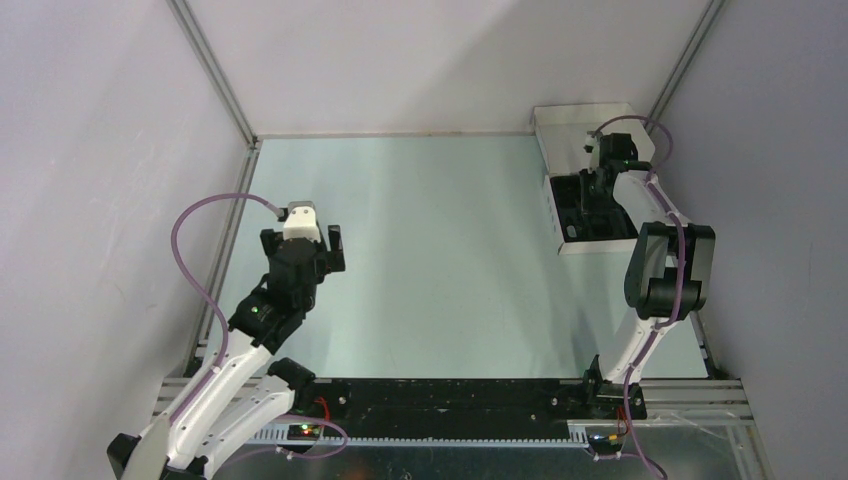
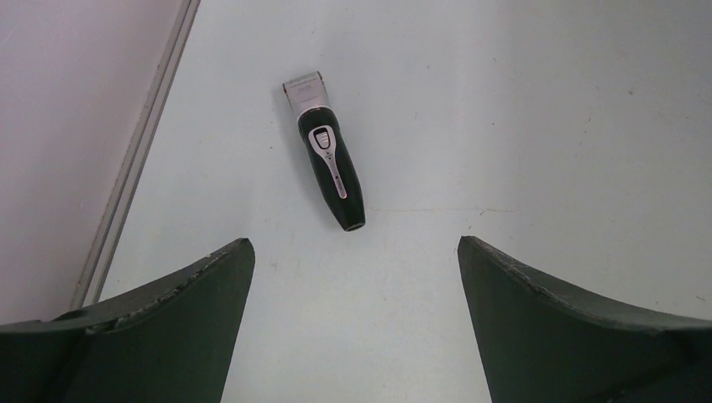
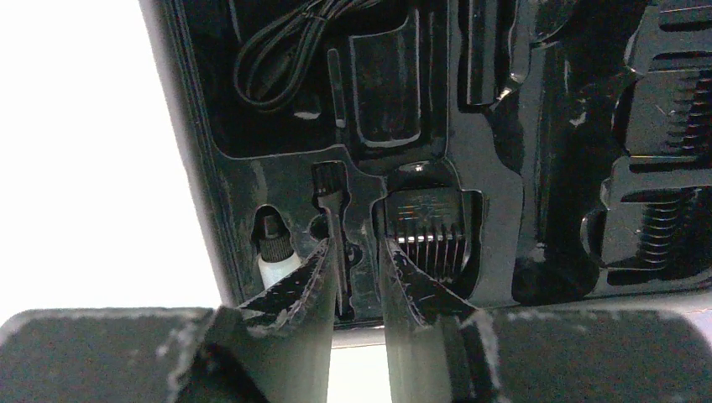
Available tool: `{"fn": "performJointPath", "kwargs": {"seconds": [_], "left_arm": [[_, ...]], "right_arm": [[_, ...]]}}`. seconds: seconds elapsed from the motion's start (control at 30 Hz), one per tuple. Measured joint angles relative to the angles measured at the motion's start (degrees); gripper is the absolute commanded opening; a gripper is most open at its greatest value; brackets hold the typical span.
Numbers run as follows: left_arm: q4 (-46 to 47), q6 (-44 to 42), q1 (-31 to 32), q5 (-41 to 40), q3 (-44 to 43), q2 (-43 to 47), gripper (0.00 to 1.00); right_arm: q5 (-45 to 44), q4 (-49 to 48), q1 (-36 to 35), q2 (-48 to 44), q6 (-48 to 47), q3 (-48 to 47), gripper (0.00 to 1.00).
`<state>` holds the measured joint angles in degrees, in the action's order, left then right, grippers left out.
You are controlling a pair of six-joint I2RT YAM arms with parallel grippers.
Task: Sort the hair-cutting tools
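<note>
The silver-grey and black hair clipper (image 2: 329,159) lies flat on the pale table, blade end away from me, just ahead of my left gripper (image 2: 355,243). Its jaws stand wide apart with nothing between them. In the top view the left gripper (image 1: 302,248) hangs over the left side of the table and the clipper does not show. My right gripper (image 3: 355,245) is low over the black tray (image 3: 537,252), jaws a narrow gap apart. The thin stick brush (image 3: 329,197) lies in its slot just beyond the left fingertip. A comb attachment (image 3: 428,231) and the coiled cable (image 3: 277,59) sit in their recesses.
The white box (image 1: 585,120) holding the black tray (image 1: 572,212) stands at the back right against the wall, under the right gripper (image 1: 597,185). A small white bottle with a black cap (image 3: 273,252) sits left of the brush. A metal rail (image 2: 138,151) borders the table's left side.
</note>
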<state>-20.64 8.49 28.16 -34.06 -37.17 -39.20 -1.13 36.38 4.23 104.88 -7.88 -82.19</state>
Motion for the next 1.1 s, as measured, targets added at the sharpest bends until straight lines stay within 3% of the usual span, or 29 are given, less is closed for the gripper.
{"fn": "performJointPath", "kwargs": {"seconds": [1.1], "left_arm": [[0.0,0.0,0.0,0.24,0.0,-0.17,0.98]], "right_arm": [[-2.38,-0.79,-1.4,3.67,0.72,-0.24,0.38]]}}
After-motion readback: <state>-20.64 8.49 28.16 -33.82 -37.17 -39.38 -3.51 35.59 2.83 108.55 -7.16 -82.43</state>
